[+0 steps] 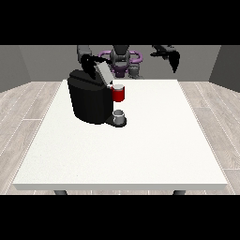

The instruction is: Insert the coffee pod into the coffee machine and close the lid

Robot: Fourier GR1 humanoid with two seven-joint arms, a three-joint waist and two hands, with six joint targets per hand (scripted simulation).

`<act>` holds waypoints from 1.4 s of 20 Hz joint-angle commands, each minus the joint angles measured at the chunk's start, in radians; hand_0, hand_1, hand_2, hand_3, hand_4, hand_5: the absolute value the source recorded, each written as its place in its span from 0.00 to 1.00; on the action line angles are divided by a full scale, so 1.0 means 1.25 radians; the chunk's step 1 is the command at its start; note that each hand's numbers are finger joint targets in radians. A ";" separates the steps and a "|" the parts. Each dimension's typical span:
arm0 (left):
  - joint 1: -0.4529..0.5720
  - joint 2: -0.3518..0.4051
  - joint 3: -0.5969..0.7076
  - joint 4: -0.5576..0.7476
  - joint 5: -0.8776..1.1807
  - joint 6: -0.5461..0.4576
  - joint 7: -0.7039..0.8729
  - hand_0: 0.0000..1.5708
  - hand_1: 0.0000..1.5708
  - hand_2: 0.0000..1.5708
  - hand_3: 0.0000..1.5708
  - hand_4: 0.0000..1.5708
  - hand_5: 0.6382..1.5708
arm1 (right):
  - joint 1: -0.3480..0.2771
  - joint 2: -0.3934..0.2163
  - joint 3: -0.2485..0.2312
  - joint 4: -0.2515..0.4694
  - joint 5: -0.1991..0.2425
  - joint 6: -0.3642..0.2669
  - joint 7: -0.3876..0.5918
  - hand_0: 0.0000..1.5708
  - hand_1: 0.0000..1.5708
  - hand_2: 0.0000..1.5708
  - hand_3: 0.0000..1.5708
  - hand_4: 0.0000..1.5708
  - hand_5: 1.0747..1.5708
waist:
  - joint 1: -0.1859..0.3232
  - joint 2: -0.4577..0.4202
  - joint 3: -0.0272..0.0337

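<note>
Pod first: you cannot pick out a coffee pod on its own anywhere, though a small pale disc sits on top of the red pod holder (118, 93) at the front of the coffee machine (90, 101), and whether that disc is the pod or only the holder's rim you cannot tell. The holder juts out from the black body of the machine toward the view's right, and directly below it a small grey cup (119, 115) stands on the machine's dark base plate. Above the holder the lid (104, 71) is up, a light grey flap tilted back and leaning toward the view's left. The hand at the view's left (87, 64) is right at the lid's upper edge, dark against it, and you cannot tell how its fingers lie or whether they actually hold the flap (the hand and the machine's top blend into one black mass there). Look across to the hand at the view's right (172, 58): it hangs in the air well apart from the machine, above the table's far edge, with its fingers pointing downward and relaxed, holding nothing. The machine stands on the far left part of the white table (140, 150), and the robot's torso (121, 58) shows behind it at the table's far side.
</note>
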 commanded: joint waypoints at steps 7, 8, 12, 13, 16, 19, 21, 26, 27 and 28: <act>-0.037 0.046 0.027 0.033 0.012 0.014 -0.017 0.00 0.00 0.00 0.00 0.00 1.00 | -0.043 0.045 0.045 0.025 0.040 -0.012 -0.013 0.00 0.00 0.00 0.00 0.00 1.00 | -0.025 0.045 0.0035; -0.009 0.015 -0.008 0.016 -0.002 0.016 -0.034 0.00 0.00 0.00 0.00 0.00 1.00 | -0.069 0.022 0.022 0.046 0.028 0.003 -0.016 0.00 0.00 0.00 0.00 0.00 1.00 | -0.004 0.052 0.0036; 0.004 0.012 -0.017 0.020 -0.013 0.033 -0.028 0.00 0.00 0.00 0.00 0.00 1.00 | -0.084 0.053 0.043 0.045 0.048 -0.032 0.026 0.00 0.00 0.00 0.00 0.05 1.00 | 0.003 0.025 0.0035; 0.030 0.004 -0.024 0.014 -0.015 0.034 -0.042 0.00 0.00 0.00 0.00 0.00 1.00 | -0.074 0.024 0.028 0.051 0.032 0.007 0.009 0.00 0.00 0.00 0.00 0.12 1.00 | -0.002 0.022 0.0035; 0.001 0.042 0.010 0.027 0.015 0.012 -0.028 0.00 0.00 0.00 0.00 0.08 1.00 | -0.101 0.022 0.048 0.043 0.056 -0.004 0.030 0.00 0.00 0.00 0.00 0.14 1.00 | 0.008 0.024 0.0035; 0.001 0.048 0.016 0.079 0.006 0.008 -0.067 0.00 0.00 0.00 0.00 0.12 1.00 | -0.134 0.056 0.088 0.011 0.080 -0.027 0.057 0.00 0.00 0.00 0.00 0.04 1.00 | 0.001 0.041 0.0029; -0.006 0.026 -0.008 0.063 -0.018 0.040 -0.042 0.00 0.00 0.00 0.00 0.09 1.00 | -0.134 0.041 0.092 0.006 0.083 -0.016 0.062 0.00 0.00 0.00 0.00 0.11 1.00 | -0.004 0.020 0.0033; -0.005 0.028 -0.024 0.044 -0.023 0.032 -0.056 0.00 0.00 0.00 0.00 0.11 1.00 | -0.133 0.043 0.098 0.016 0.109 -0.049 0.034 0.00 0.00 0.00 0.00 0.07 1.00 | 0.028 0.044 0.0036; -0.014 0.037 0.010 0.070 0.018 0.019 -0.061 0.00 0.00 0.00 0.00 0.10 1.00 | -0.155 0.045 0.092 0.001 0.093 -0.033 0.065 0.00 0.00 0.00 0.00 0.09 1.00 | 0.005 0.027 0.0034; -0.033 0.054 0.026 0.087 0.025 0.021 -0.053 0.00 0.00 0.00 0.00 0.00 1.00 | -0.158 0.061 0.102 0.000 0.095 -0.029 0.070 0.00 0.00 0.00 0.00 0.07 1.00 | -0.010 0.030 0.0034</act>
